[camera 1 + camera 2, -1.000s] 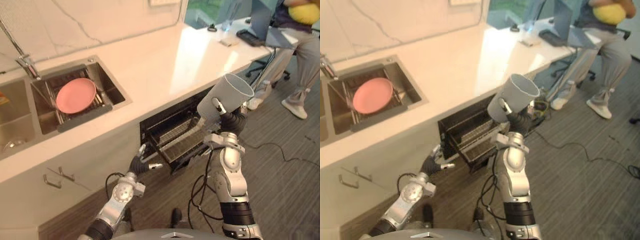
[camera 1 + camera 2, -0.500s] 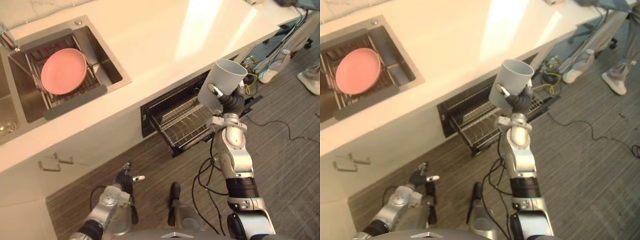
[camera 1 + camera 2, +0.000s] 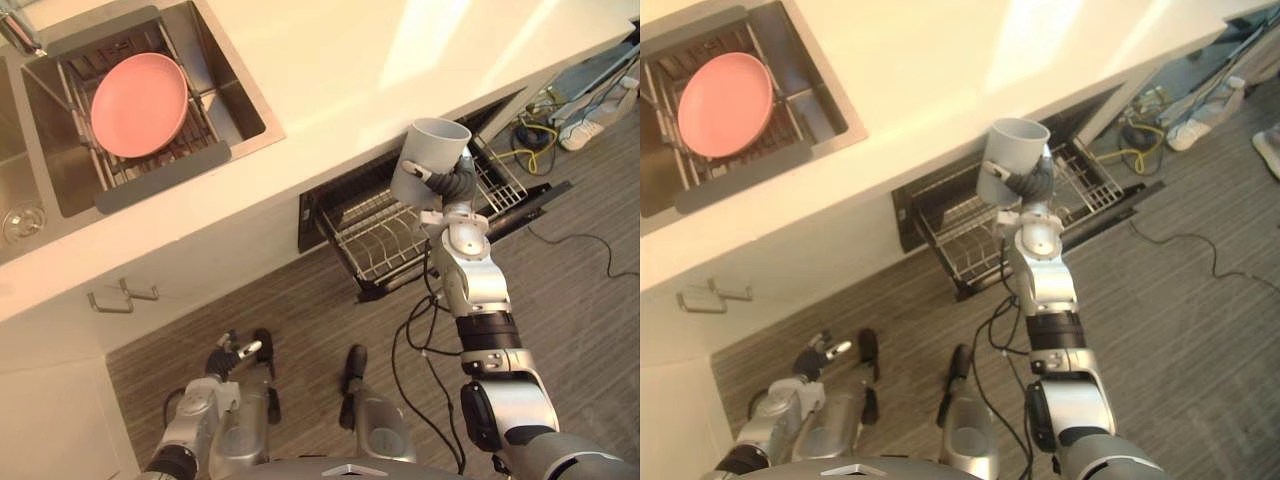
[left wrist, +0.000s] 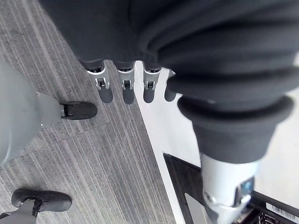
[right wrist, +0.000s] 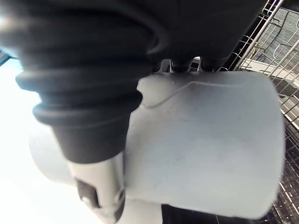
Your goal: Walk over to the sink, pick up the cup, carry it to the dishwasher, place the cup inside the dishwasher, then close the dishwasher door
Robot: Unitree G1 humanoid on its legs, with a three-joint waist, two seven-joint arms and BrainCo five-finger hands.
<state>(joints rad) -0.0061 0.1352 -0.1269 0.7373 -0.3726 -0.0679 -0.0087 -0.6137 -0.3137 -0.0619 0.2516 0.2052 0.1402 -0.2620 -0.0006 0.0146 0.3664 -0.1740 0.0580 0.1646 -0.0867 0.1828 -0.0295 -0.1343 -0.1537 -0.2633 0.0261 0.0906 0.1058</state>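
A grey cup [image 3: 425, 165] is held mouth-up, my right hand [image 3: 455, 186] shut round its lower side. In the right wrist view the cup's wall [image 5: 205, 140] lies against the palm with the thumb [image 5: 98, 186] curled over it. The cup hangs above the wire rack [image 3: 385, 240] pulled out of the open dishwasher [image 3: 325, 212] under the counter; its dark door [image 3: 525, 208] is folded down to the right. My left hand [image 3: 235, 350] hangs low by the floor, its fingers [image 4: 124, 88] straight and holding nothing.
The white counter [image 3: 330, 60] runs across the top. Its sink [image 3: 235, 95] holds a pink plate [image 3: 140, 100] on a rack. A cabinet handle [image 3: 125, 295] sits below. Loose cables [image 3: 535, 130] and a person's shoe [image 3: 1190, 133] lie beyond the door.
The camera has tipped down and nearer the counter. My right hand has brought the cup lower, over the rack. My left hand has dropped from the dishwasher front toward the floor.
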